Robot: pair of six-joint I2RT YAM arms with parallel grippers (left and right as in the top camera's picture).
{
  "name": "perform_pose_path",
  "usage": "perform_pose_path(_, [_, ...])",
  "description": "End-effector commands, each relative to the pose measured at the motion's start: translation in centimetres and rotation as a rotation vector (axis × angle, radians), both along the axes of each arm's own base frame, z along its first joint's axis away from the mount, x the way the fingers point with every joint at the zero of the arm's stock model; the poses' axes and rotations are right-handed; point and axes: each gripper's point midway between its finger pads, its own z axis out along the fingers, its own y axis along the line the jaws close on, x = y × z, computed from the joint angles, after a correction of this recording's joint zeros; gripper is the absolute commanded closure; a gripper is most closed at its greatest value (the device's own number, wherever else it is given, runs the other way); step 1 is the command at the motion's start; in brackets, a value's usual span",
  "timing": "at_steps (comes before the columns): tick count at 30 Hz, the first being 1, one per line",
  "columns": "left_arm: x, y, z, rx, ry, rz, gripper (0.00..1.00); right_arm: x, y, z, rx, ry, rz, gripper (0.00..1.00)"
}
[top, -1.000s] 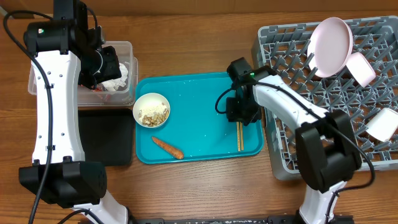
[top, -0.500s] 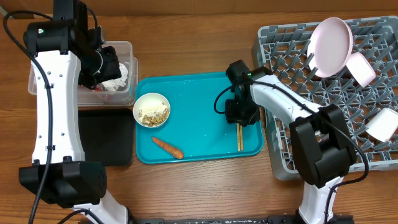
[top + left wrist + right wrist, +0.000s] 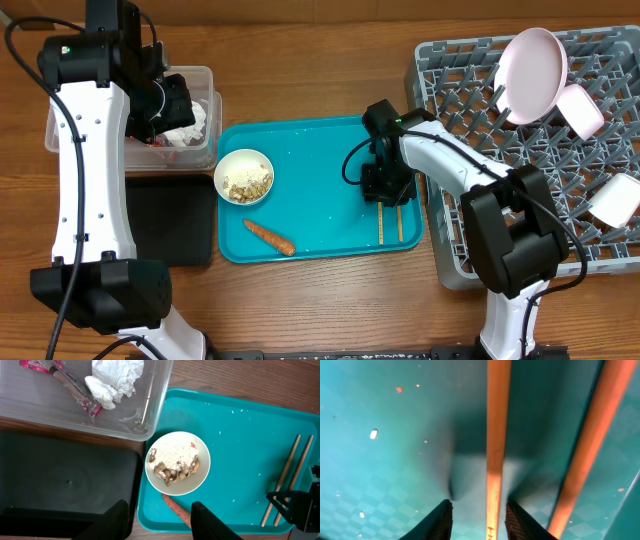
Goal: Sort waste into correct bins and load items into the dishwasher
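Right fingers (image 3: 436, 526) are hanging partly open low over the teal tray (image 3: 320, 205), straddling one stick of the chopsticks (image 3: 381, 225). That stick is running straight through the gap with some tray showing beside it, so I am judging that nothing is clamped yet. Its partner is lying just outside the right-hand finger. Both sticks are lying side by side along the tray's right edge, their long axis running from the tray's near side toward its far side, so the fingers are sitting square across that axis. My right arm is plainly the nearer one. The left fingers (image 3: 206, 522) are hovering apart and holding nothing, off the tray's left side above the clear tub (image 3: 60, 135). That tub is holding the crumpled tissue (image 3: 112, 380) and the red wrapper (image 3: 75, 385). The black tray (image 3: 170, 220), below the tub and touching the teal tray's left edge, is showing nothing inside. On the teal tray's left half a small bowl (image 3: 244, 177) is carrying the rice scraps, with the carrot piece (image 3: 270, 238) lying just nearer than it. Right of the teal tray, the grey rack (image 3: 460, 150) is already holding a plate (image 3: 532, 60) and two smaller dishes, one pink and one white. I am thinking the close should gather one stick, not both.
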Motion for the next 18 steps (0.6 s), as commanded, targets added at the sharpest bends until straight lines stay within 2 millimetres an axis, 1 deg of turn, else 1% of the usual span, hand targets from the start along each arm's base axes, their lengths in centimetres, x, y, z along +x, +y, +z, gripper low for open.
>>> perform_pose_path(1, [-0.2, 0.2, 1.3, -0.002, -0.034, 0.022, 0.57, -0.1, -1.1, -1.5, -0.075, 0.004, 0.007, 0.77])
perform_pose_path(3, [-0.2, 0.2, 1.3, -0.002, -0.034, 0.022, 0.56, -0.1, -1.1, -1.4, -0.075, 0.005, 0.007, 0.89])
perform_pose_path(7, [-0.2, 0.2, 1.3, -0.002, -0.033, 0.022, 0.56, -0.2, -1.1, -1.4, -0.076, 0.008, 0.008, 0.92])
perform_pose_path(9, [-0.3, 0.2, 1.3, -0.002, -0.032, 0.022, 0.56, -0.3, -1.1, -1.4, -0.076, 0.011, 0.007, 0.96])
perform_pose_path(12, [-0.3, 0.2, 1.3, -0.002, -0.031, 0.021, 0.57, -0.4, -1.2, -1.3, -0.080, 0.018, 0.008, 0.96])
perform_pose_path(15, [-0.3, 0.2, 1.3, -0.001, -0.031, 0.022, 0.56, -0.1, -1.2, -0.3, -0.075, 0.005, 0.007, 0.96])
perform_pose_path(17, [-0.3, 0.2, 1.3, -0.002, -0.031, 0.021, 0.57, 0.5, -0.9, 1.2, -0.059, -0.029, 0.017, 0.96])
perform_pose_path(18, [-0.3, 0.2, 1.3, -0.001, -0.032, 0.022, 0.57, 1.0, -0.7, 2.4, -0.042, -0.061, 0.035, 0.96])
